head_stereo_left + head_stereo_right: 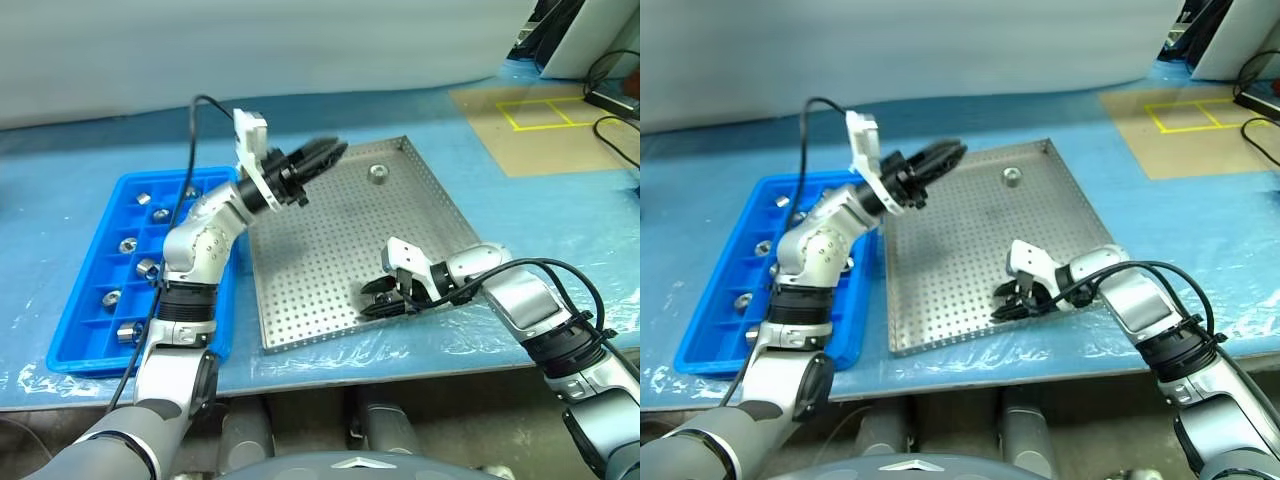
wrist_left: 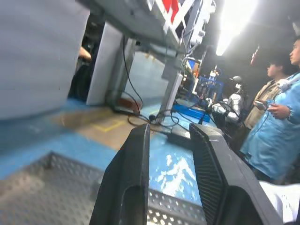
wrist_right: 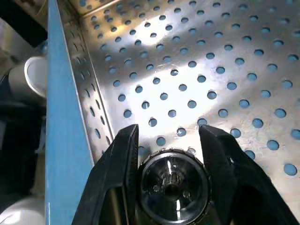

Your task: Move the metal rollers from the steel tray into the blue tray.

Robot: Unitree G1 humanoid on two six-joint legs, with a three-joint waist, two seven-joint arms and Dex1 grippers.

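Note:
The steel tray (image 1: 330, 250) lies in the middle of the blue-covered table. One metal roller (image 1: 378, 171) stands loose near its far rim. At the tray's near edge my right gripper (image 1: 384, 298) is low over the perforated floor, shut on another metal roller (image 3: 173, 183) that sits between its fingers. My left gripper (image 1: 333, 151) is raised above the tray's far left part, pointing right and upward, partly open with nothing in it. To the left lies the blue tray (image 1: 75, 310), with several rollers (image 1: 128, 245) in its compartments.
A brown board with yellow tape lines (image 1: 545, 112) and black cables (image 1: 615, 90) lie at the far right. A person in a blue coat (image 2: 276, 126) stands beyond the table in the left wrist view. The table's front edge runs just below the trays.

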